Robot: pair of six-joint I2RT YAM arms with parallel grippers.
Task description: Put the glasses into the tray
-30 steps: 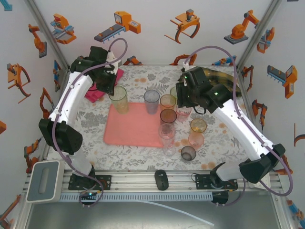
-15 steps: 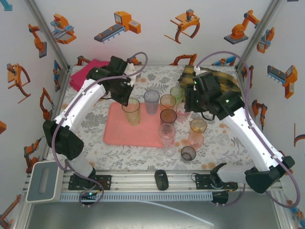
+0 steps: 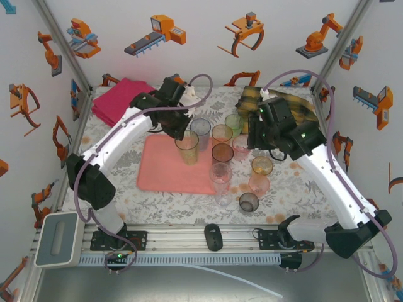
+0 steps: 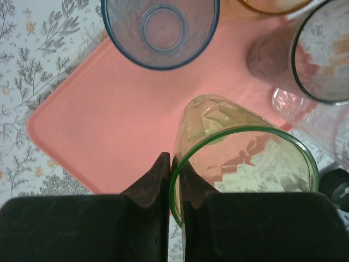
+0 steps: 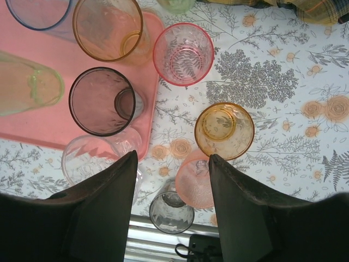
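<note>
The left gripper (image 4: 175, 164) is clamped on the rim of a green glass (image 4: 240, 164), one finger inside the wall and one outside. In the top view this glass (image 3: 187, 148) stands upright at centre frame, over the right half of the tray (image 3: 162, 173); whether its base touches cannot be told. A blue-grey glass (image 3: 200, 132) stands at the tray's upper right corner. The right gripper (image 5: 173, 158) has its fingers spread apart, holding nothing, above a pink glass (image 5: 194, 183) and a smoky glass (image 5: 171, 213) off the tray.
</note>
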